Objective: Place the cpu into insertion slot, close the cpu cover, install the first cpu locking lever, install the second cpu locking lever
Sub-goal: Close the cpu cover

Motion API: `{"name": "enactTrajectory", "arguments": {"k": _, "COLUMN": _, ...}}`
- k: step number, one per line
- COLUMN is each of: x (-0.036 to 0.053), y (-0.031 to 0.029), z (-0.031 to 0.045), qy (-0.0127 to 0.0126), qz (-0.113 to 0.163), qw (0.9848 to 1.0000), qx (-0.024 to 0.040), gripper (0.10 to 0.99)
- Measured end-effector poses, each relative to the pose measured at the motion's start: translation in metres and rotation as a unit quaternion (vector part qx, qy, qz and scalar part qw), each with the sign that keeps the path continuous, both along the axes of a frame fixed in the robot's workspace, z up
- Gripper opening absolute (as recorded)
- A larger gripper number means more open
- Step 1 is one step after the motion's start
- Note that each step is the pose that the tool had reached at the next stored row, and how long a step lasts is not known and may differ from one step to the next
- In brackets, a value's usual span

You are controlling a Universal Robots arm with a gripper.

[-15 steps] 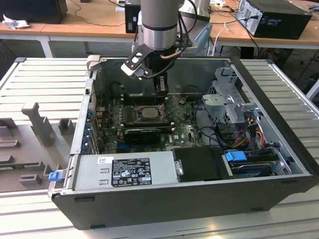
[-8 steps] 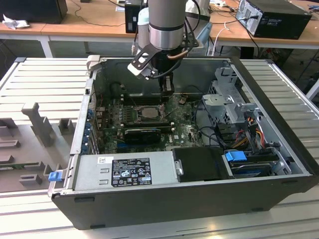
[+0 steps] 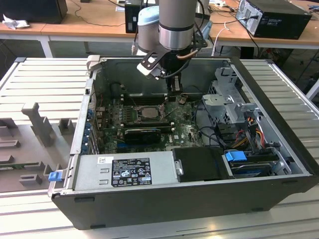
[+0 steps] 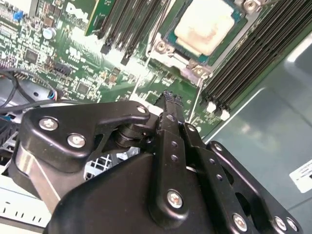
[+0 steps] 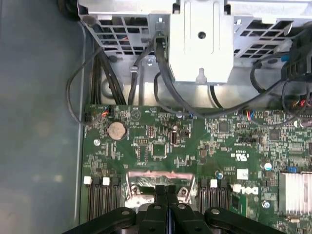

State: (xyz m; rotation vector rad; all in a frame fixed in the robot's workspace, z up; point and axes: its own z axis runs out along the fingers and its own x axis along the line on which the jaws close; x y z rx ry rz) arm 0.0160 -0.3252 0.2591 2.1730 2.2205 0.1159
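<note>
The black gripper (image 4: 168, 97), fingers together beside the thin silver locking lever (image 4: 199, 97), could slip off and gouge the green motherboard (image 4: 122, 73).

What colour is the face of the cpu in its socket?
The cpu face is pale cream, green-edged; clearest in the second wrist view.

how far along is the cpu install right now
Done: the small square pale-faced cpu lies seated, with the thin grey metal frame cover down around it. In hand: the black hand, shut, is at a thin wire lever beside that cover. Left: the levers; I can't see either latched.
</note>
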Motion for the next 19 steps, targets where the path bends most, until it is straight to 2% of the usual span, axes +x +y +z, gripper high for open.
{"name": "enactTrajectory", "arguments": {"k": 6, "x": 0.0108, "y": 0.0, "z": 0.0, "qy": 0.0, "qz": 0.0, "qw": 1.0, "qx": 0.0, "gripper": 0.106}}
{"name": "enactTrajectory", "arguments": {"k": 10, "x": 0.0252, "y": 0.0, "z": 0.0, "qy": 0.0, "qz": 0.0, "qw": 1.0, "qx": 0.0, "gripper": 0.106}}
{"name": "enactTrajectory", "arguments": {"k": 15, "x": 0.0343, "y": 0.0, "z": 0.0, "qy": 0.0, "qz": 0.0, "qw": 1.0, "qx": 0.0, "gripper": 0.106}}
{"name": "enactTrajectory", "arguments": {"k": 19, "x": 0.0353, "y": 0.0, "z": -0.0083, "qy": 0.0, "qz": 0.0, "qw": 1.0, "qx": 0.0001, "gripper": 0.106}}
